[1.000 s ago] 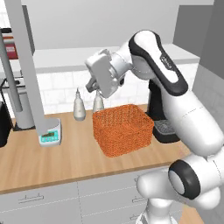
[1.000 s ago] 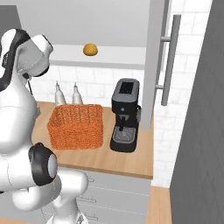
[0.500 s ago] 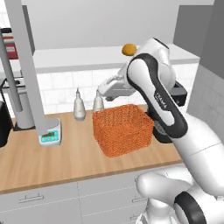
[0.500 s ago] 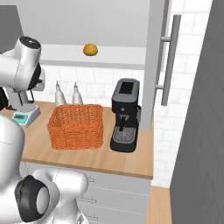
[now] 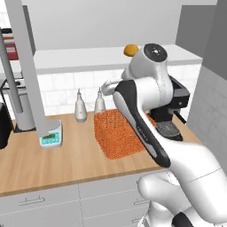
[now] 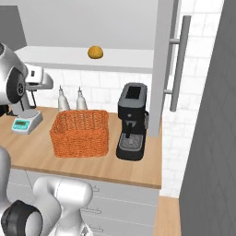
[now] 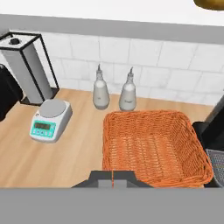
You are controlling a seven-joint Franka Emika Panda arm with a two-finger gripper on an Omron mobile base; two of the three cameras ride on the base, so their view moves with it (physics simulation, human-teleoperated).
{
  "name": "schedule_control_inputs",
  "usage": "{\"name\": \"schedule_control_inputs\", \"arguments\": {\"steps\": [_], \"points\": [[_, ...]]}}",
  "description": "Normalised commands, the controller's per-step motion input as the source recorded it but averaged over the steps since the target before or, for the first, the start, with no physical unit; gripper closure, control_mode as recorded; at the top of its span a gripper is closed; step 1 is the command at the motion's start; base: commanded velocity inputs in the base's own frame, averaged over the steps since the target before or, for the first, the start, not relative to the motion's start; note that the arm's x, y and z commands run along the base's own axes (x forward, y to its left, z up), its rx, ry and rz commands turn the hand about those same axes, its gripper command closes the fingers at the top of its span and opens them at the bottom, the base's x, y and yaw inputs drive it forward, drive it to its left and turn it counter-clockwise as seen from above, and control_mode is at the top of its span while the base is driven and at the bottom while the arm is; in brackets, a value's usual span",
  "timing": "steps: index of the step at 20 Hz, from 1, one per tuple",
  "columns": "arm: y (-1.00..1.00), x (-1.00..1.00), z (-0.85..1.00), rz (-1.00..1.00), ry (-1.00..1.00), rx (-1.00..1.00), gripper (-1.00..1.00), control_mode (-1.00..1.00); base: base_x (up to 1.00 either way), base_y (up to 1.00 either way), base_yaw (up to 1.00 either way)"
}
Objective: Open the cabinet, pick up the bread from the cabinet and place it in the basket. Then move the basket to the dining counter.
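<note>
The cabinet stands open, its left door and right door swung out. On its pale shelf lies the bread, a small golden-brown bun that also shows as bread beside my wrist. Below it on the wood worktop sits the orange woven basket, with nothing in it, as the hand view of the basket shows. My gripper hangs shut and holding nothing above the counter, left of the basket and well below the bread. The dining counter is out of view.
A black coffee machine stands right of the basket. Two bottles stand behind it against the tiles. A kitchen scale and a paper towel holder are to the left. The right door's bar handle juts out.
My arm has folded and swung, bringing the wrist in front of the shelf next to the bread. The hand has stayed near the basket's left, still shut.
</note>
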Motion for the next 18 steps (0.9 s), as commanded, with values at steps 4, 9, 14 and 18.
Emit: {"name": "schedule_control_inputs", "arguments": {"steps": [4, 9, 14, 18], "points": [[-0.76, 0.03, 0.79, -0.26, -0.23, -0.04, -1.0, -1.0, 0.0, 0.0, 0.0], [-0.8, 0.03, 0.69, -0.11, -0.12, 0.0, -1.0, -1.0, 0.0, 0.0, 0.0], [-0.76, 0.02, 0.1, 0.0, -0.26, 0.02, -1.0, -1.0, 0.0, 0.0, 0.0], [-0.52, 0.36, 0.02, 0.03, -0.14, 0.06, -1.0, -1.0, 0.0, 0.0, 0.0]]}}
